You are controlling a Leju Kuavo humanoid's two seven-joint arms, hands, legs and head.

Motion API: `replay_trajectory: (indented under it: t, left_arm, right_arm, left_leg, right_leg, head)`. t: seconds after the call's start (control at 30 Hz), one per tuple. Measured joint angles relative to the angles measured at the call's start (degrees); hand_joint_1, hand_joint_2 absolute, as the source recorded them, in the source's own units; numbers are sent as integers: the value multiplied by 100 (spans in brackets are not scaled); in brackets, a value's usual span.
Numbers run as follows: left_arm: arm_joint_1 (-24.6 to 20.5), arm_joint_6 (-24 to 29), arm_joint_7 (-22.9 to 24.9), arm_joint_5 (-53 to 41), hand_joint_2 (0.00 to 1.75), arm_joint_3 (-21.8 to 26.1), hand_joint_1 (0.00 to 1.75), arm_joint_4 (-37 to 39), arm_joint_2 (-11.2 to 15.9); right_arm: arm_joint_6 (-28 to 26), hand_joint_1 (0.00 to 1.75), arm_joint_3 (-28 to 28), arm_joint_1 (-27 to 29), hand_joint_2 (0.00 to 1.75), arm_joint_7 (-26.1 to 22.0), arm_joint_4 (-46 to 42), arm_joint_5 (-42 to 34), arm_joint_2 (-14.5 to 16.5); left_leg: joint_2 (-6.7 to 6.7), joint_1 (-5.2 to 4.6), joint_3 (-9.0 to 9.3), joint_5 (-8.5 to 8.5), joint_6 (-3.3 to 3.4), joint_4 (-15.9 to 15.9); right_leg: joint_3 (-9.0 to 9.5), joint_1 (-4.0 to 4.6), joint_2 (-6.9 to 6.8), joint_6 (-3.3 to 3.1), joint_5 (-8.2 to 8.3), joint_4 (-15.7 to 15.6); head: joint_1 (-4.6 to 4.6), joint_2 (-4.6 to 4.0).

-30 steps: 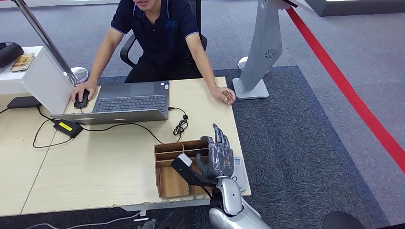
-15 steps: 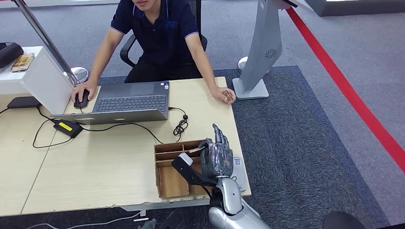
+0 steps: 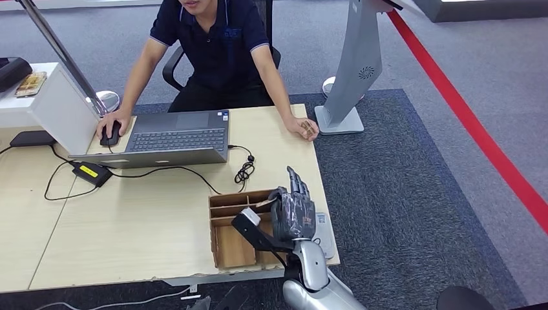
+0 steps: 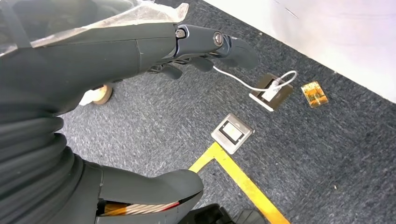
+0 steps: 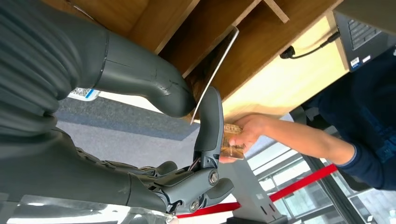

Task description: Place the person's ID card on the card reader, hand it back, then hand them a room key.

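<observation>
- We see a thin card (image 5: 215,63) pinched edge-on between the thumb and one finger of our right hand (image 3: 293,213), just above the wooden organizer (image 3: 229,242) at the desk's near right corner; in the head view the card (image 3: 265,203) shows as a tan sliver beside the hand; whether it is the ID or the room key we cannot tell
- The other fingers (image 5: 187,175) of that hand are held out nearly straight, away from the card
- A pale flat device (image 3: 323,227) lies on the desk (image 3: 129,226) just right of the organizer, partly behind our hand
- The person (image 3: 213,51) sits across the desk; one hand holds a small brown card (image 5: 232,140) at the far right edge, the other rests on a mouse (image 3: 110,134) beside a laptop (image 3: 171,137)
- Our left hand (image 4: 140,51) hangs over grey carpet (image 4: 327,154), holding nothing, fingers curled in
</observation>
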Motion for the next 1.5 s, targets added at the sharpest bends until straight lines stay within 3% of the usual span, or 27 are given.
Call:
replay_trajectory:
  t: [0.23,0.6,0.7,0.83,1.13,1.5]
  left_arm:
    - [121,345,-230,317,175,3,0,41,83]
    - [413,728,-447,829,175,37,0,150,238]
    - [442,762,-480,889,175,65,0,165,265]
    - [450,775,-517,926,175,96,0,192,285]
    - [403,774,-528,1003,175,98,0,196,292]
    - [314,776,-509,1010,175,98,0,196,245]
  right_arm:
    - [-9,175,-369,443,175,382,-1046,591,-220]
    - [-44,175,-1704,1911,175,940,-4157,1441,-956]
    - [-43,175,-2085,2210,175,877,-4827,1415,-1063]
    - [-38,175,-2522,2436,175,429,-5427,1082,-1076]
    - [-16,175,-2853,2297,175,-629,-5636,436,-792]
    - [18,175,-2543,1498,175,-813,-4837,208,-411]
  left_leg:
    - [0,0,0,-2,0,0]
    - [-1,-7,-1,-6,5,1]
    - [-1,-7,0,-6,6,0]
    - [-1,-7,1,-5,6,0]
    - [-1,-4,1,-2,3,0]
    - [-1,-5,0,0,4,0]
  right_leg:
    - [-2,0,0,1,-1,-1]
    - [-2,-7,0,2,-2,-5]
    - [-1,-7,0,2,-1,-5]
    - [0,-6,0,2,-1,-5]
    - [4,-4,0,1,0,-2]
    - [6,-4,0,1,1,0]
  head:
    - [0,0]
    - [0,0]
    - [0,0]
    - [0,0]
    - [-1,0]
    - [-1,0]
